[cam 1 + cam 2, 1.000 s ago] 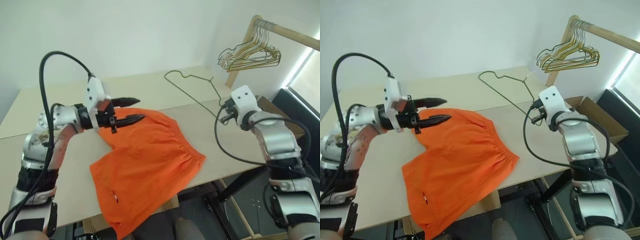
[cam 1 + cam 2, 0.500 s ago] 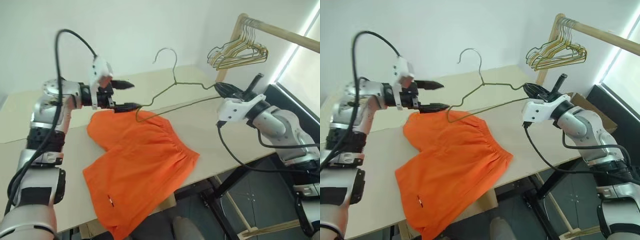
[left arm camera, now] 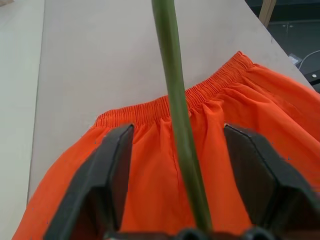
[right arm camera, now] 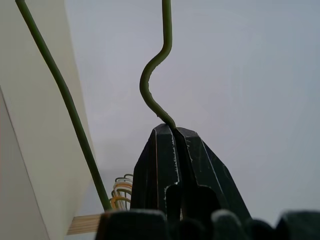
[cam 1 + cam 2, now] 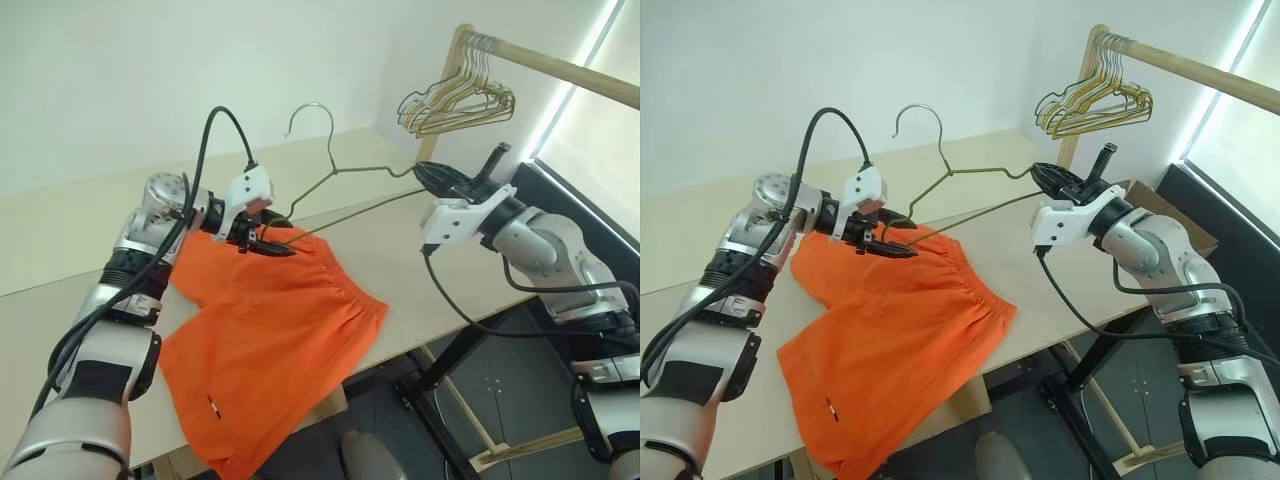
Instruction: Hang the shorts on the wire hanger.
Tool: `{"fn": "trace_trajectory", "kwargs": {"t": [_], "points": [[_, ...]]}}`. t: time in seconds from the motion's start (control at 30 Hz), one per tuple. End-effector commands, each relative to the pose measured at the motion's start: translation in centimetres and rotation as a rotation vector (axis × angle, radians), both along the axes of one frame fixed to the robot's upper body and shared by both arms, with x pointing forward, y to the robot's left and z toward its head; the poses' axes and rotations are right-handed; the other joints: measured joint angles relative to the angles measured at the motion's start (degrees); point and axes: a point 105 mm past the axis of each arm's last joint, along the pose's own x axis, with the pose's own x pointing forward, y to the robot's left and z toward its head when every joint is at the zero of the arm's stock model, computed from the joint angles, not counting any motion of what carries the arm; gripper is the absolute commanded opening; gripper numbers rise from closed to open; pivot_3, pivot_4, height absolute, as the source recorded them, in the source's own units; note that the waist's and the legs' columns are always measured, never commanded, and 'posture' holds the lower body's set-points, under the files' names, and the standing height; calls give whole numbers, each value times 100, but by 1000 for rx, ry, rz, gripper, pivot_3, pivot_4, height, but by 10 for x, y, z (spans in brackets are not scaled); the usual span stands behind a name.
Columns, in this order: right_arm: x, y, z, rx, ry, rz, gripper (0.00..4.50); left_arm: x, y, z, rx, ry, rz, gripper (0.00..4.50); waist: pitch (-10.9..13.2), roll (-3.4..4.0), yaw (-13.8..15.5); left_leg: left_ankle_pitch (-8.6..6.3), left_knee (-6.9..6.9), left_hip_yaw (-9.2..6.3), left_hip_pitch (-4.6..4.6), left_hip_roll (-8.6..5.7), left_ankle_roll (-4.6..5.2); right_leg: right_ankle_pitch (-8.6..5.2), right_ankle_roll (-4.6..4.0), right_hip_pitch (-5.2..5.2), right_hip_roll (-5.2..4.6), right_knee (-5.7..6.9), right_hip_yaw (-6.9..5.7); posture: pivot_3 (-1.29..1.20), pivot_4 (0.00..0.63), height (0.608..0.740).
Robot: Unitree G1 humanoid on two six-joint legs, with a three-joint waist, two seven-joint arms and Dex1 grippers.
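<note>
Between fingers of half-open left gripper (image 3: 175,190): wire hanger (image 5: 345,170) rod, untouched, above shorts (image 5: 270,340) waistband. Shorts flat on table (image 5: 60,240). Right gripper (image 4: 174,131) clamped on hanger's far corner, held aloft.

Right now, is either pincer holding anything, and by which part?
The right pincer is shut on the wire hanger, pinching one shoulder end. The left pincer is open around the hanger's wire above the shorts, not gripping.
</note>
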Motion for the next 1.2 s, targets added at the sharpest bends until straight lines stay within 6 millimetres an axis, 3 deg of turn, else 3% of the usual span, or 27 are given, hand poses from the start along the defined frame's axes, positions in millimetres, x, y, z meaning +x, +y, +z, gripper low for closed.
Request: {"fn": "trace_trajectory", "kwargs": {"t": [0.03, 0.17, 0.2, 0.3, 0.4, 0.53, 0.77, 0.87, 1.0, 1.2], "points": [[-4, -2, 34, 57, -105, -4, 0, 3, 0, 16, -15, -64, 5, 1588, 0, 0, -7, 0, 0, 0, 0, 0, 0, 0, 0, 0, 0, 0, 0, -316, 0, 740], [-2, -3, 37, 70, -117, -18, 0, 3, 2, 15, -15, -64, 8, 217, 0, 0, -7, 0, 0, 0, 2, 2, 0, 0, 0, 1, 0, 1, 1, -312, 0, 740], [-1, -3, 37, 76, -120, -24, 0, 3, 3, 16, -13, -65, 11, 27, 0, 0, -10, 0, 0, 0, 2, 2, 0, 0, 1, 1, 0, 2, 1, -309, 0, 740], [0, -3, 37, 79, -115, -27, 0, 6, 6, 20, -13, -76, 28, 27, 0, 0, -3, 0, 0, 0, 2, 1, 0, 0, 1, 1, -2, 3, 1, -305, 0, 740], [-3, 1, 29, 60, -73, 2, 768, 11, 9, 24, -10, -96, 55, 0, 0, 0, 5, 0, 0, -1, 1, 1, 0, 1, 1, 1, -2, 2, 0, -302, 0, 740], [-13, 7, 12, -5, 23, 72, 2127, 11, 17, 24, 20, -109, 66, 0, 0, 0, 13, 0, 0, -1, 1, 1, 0, 1, 2, 1, -2, 1, 0, -296, 0, 740], [-34, 0, -20, -106, 388, 140, 4400, 0, 39, -2, 187, -100, 41, 0, 0, 0, 20, -1, 0, 0, 5, 1, 2, 1, 3, 6, -2, 0, 0, -271, 0, 740], [-49, 1, -25, -57, 688, 182, 4460, -10, 44, -10, 233, -99, -2, 0, 0, 0, 39, -1, 0, -1, 10, 7, 2, 1, 3, 11, 1, 2, -2, -262, 0, 740], [-50, 9, -16, 64, 1072, 163, 4460, -17, 42, -13, 257, -116, -25, 0, 1, 1, 81, -2, 8, -2, 6, 7, 4, 2, 4, 10, -3, 6, -2, -251, 0, 740], [-35, 17, -27, 57, 1370, 4, 4460, -19, 39, -10, 238, -124, -17, 0, 3, 4, 304, -4, 6, -8, 3, 10, 6, 2, 4, -3, 0, 7, -8, -236, 0, 740]]}}
